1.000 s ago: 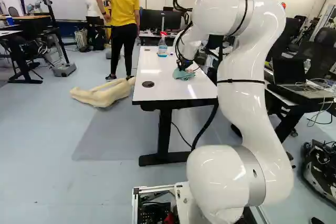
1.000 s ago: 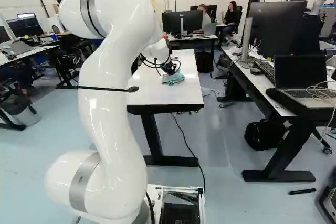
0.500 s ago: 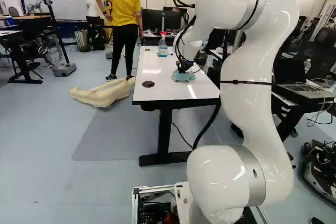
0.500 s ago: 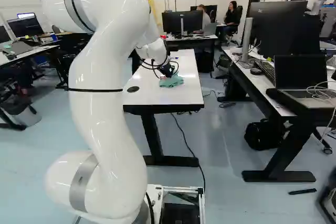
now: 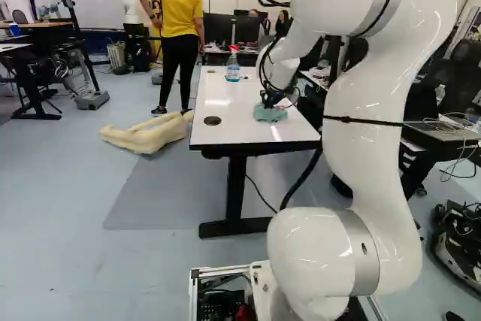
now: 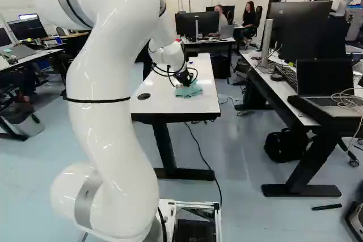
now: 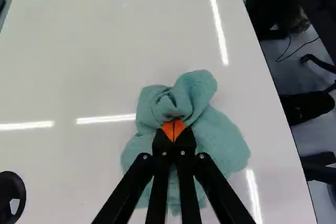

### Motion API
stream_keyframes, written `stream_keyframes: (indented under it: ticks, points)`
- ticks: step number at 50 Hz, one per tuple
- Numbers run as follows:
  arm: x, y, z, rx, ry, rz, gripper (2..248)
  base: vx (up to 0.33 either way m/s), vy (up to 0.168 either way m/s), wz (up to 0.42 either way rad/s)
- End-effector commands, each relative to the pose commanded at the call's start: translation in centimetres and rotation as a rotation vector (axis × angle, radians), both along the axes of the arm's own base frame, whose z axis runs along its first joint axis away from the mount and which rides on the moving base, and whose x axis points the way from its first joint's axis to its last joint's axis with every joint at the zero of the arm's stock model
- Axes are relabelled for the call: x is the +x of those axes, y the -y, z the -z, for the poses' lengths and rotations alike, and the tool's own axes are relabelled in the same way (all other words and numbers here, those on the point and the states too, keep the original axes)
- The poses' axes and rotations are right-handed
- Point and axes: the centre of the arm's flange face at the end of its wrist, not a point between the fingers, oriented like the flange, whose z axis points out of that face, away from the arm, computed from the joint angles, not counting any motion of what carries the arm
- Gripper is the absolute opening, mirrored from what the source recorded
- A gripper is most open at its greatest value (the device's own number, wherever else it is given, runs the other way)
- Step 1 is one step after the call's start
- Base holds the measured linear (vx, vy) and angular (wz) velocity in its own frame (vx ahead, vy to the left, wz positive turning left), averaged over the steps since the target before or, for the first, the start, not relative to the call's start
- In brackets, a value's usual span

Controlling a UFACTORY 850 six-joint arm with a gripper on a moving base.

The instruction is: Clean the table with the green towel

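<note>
Wrist view: green towel [image 7: 223,137] bunched around 1 tool [image 7: 174,129], 2 fingertips pinched together on cloth.

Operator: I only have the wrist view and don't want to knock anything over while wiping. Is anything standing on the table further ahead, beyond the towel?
Observer: Yes, a spray bottle with a red top stands upright on the table, beyond the towel.
Operator: Thanks. And is anything lying on the floor beside the table?
Observer: Yes, the left base view shows a pale, leg-shaped object on the floor, left of the table.
</note>
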Motion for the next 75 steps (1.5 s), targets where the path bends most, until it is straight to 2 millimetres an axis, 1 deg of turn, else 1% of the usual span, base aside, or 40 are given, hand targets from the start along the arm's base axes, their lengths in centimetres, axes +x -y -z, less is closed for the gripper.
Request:
stream_keyframes:
  ticks: [27,39,46,54,66,75]
  points:
    - [-3.5,4.0,-0.2,0.003,-0.017,0.076,20,0.000,0.000,0.000]
    - [-4.0,6.0,-0.2,0.003,-0.017,0.113,20,0.000,0.000,0.000]
    - [-3.6,7.2,-0.1,0.003,-0.013,0.131,20,0.000,0.000,0.000]
    - [-2.5,8.0,0.0,0.001,-0.005,0.138,20,0.000,0.000,0.000]
    - [-0.3,7.9,0.1,-0.002,0.009,0.127,20,0.000,0.000,0.000]
    - [1.3,7.3,0.2,-0.004,0.018,0.111,20,0.000,0.000,0.000]
